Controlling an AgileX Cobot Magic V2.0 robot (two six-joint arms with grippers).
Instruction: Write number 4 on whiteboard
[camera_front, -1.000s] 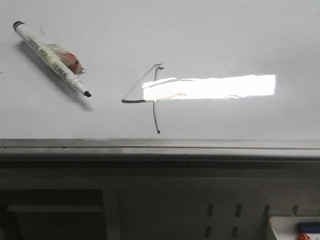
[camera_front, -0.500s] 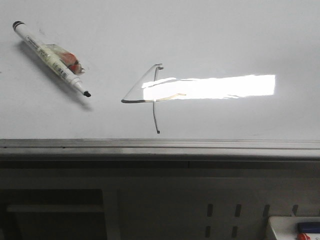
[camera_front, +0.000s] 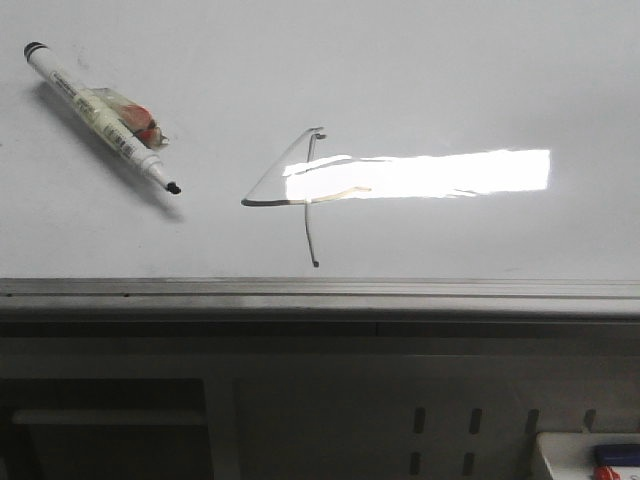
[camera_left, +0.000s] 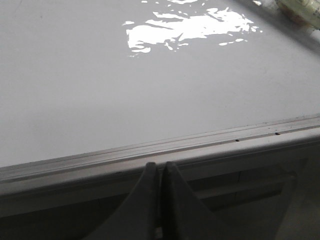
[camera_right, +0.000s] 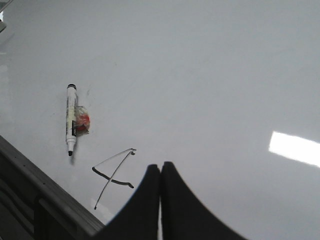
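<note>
Nothing has moved: thin dark number 4 (camera_front: 300, 195) stands finished on glossy white whiteboard (camera_front: 450, 70) (uncapped marker (camera_front: 100, 115) near its far-left corner); left gripper (camera_left: 160, 172) and right gripper (camera_right: 160, 172) closed, empty

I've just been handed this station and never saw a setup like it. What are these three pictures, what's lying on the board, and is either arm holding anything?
It is a two-armed robot. One picture looks forward over a flat whiteboard; the other two come from cameras on each wrist. The dark wedge low in each wrist picture is that arm's gripper: the left gripper hangs by the board's grey edge rail, the right gripper is above the board. Both have their fingers pressed together with nothing between them. On the board is a drawn number 4, partly washed out by a bright light glare. A marker, cap off, lies apart from it, with a bit of tape or wrap around its middle.
</note>
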